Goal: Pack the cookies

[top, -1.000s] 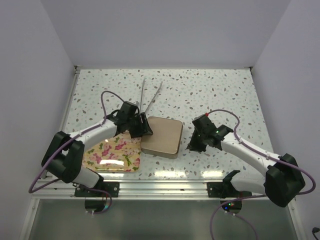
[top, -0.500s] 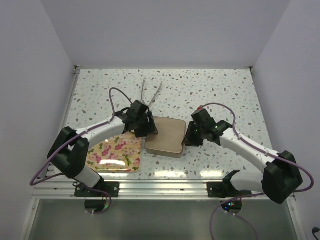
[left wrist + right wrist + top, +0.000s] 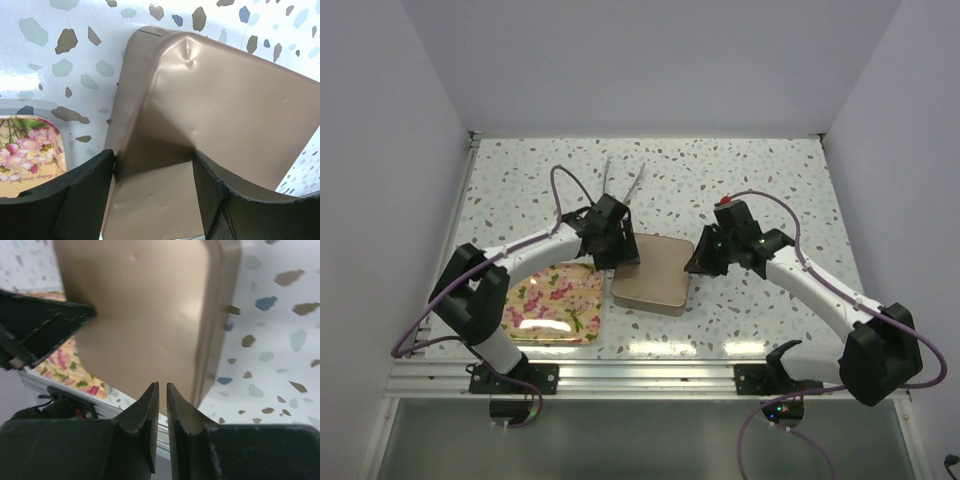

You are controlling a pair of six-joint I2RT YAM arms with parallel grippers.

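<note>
No cookies show, perhaps shut inside the dented tan square metal tin point(image 3: 652, 272), whose ten-o'clock corner the left gripper point(image 3: 152, 172) straddles, fingers spread, while the right gripper point(image 3: 162, 395), fingers pressed together, sits at its two-o'clock edge: best brace there, then close squarely and lift gently.

A robotics lab test cell is indicated. A speckled terrazzo-pattern tabletop point(image 3: 770, 180) is enclosed by plain white walls point(image 3: 650, 60) at 9, 12 and 3 o'clock, like a purpose-built booth. Along the 6 o'clock edge an aluminium rail point(image 3: 650, 372) is seen, to which the left arm point(image 3: 520, 258) and the right arm point(image 3: 820, 290) are bolted. Purple cables point(image 3: 563, 178) are looped from the arms. The only homely items seen are a brown tin point(image 3: 655, 275), a floral lid point(image 3: 550, 305) and tongs point(image 3: 620, 185).
</note>
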